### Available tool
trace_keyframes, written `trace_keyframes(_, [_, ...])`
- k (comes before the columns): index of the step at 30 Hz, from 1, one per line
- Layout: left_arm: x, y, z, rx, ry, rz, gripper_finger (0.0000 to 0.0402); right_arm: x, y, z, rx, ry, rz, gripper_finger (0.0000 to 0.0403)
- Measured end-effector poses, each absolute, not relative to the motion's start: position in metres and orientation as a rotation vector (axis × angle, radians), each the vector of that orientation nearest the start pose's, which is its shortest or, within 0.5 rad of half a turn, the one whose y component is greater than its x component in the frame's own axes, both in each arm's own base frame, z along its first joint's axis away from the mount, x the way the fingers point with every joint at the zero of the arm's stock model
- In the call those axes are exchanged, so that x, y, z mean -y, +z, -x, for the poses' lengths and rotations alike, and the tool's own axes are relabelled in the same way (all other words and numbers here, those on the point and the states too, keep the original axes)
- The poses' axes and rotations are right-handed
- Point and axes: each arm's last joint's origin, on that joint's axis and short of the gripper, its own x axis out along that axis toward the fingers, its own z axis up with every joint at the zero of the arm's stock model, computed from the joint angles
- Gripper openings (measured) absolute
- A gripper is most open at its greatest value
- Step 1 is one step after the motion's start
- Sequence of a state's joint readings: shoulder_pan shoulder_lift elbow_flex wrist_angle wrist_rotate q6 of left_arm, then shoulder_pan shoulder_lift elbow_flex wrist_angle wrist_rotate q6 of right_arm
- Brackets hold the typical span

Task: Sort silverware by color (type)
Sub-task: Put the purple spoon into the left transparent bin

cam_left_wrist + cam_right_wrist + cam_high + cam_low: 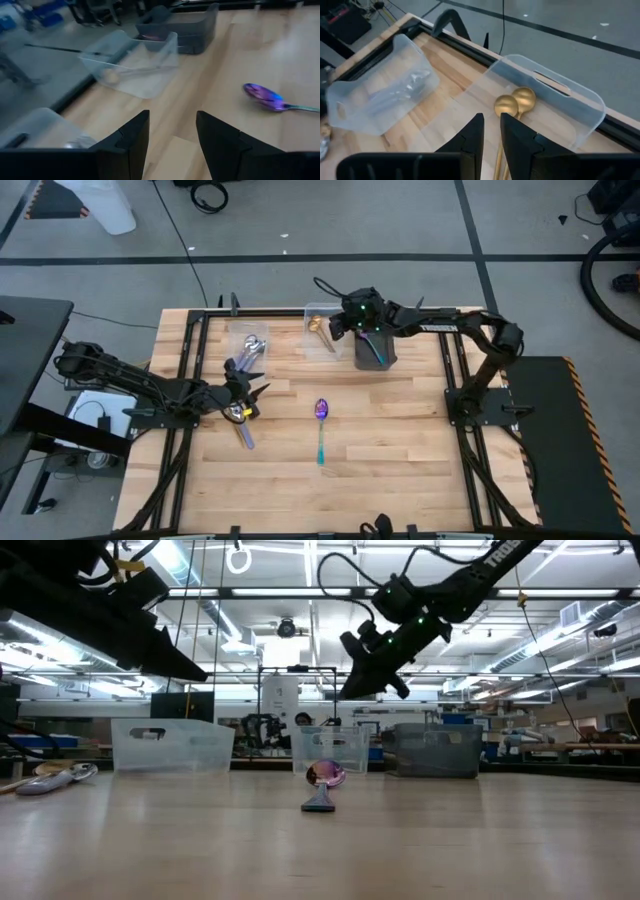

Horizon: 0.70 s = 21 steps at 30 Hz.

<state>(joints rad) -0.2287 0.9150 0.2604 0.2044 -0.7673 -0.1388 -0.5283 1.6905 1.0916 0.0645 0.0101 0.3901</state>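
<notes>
A: From above, where is the loose cutlery?

B: One iridescent purple spoon with a teal handle (321, 423) lies centre frame on the wooden table (400, 450), bowl toward the bins. A plain silver spoon (245, 435) lies left of centre, just under the left gripper (243, 395).

A: Are that gripper's fingers parted?

B: Yes; its wrist camera shows a clear gap between them, nothing held, with the purple spoon (272, 99) at right.

A: And the right gripper (350, 323)?

B: It hangs at upper centre between the middle clear plastic bin (322, 328) and the dark bin (374, 350). Its wrist view shows the fingers nearly closed, only a narrow slit, empty, above two gold spoons (515, 102) in that clear bin. The left clear bin (380, 95) holds silver pieces.

A: The low view?

B: It shows both grippers raised well off the table.
</notes>
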Motion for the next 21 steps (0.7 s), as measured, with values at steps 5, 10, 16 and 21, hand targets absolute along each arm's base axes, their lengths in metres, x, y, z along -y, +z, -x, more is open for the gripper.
trace_keyframes(5, [0.020, 0.171, -0.171, -0.384, 0.476, -0.017, 0.0172, 0.171, 0.246, -0.315, -0.423, -0.607, -0.498, 0.0075])
trace_keyframes(10, [0.016, 0.181, -0.172, -0.541, 0.483, 0.045, 0.0172, 0.138, 0.261, -0.317, -0.438, -0.570, -0.462, 0.0075])
trace_keyframes(16, [0.018, 0.195, -0.172, -0.641, 0.448, 0.252, 0.0172, 0.087, 0.260, -0.334, -0.468, -0.482, -0.400, 0.0075])
trace_keyframes(21, [0.023, 0.194, -0.171, -0.668, 0.418, 0.390, 0.0172, 0.048, 0.252, -0.344, -0.512, -0.417, -0.347, 0.0075])
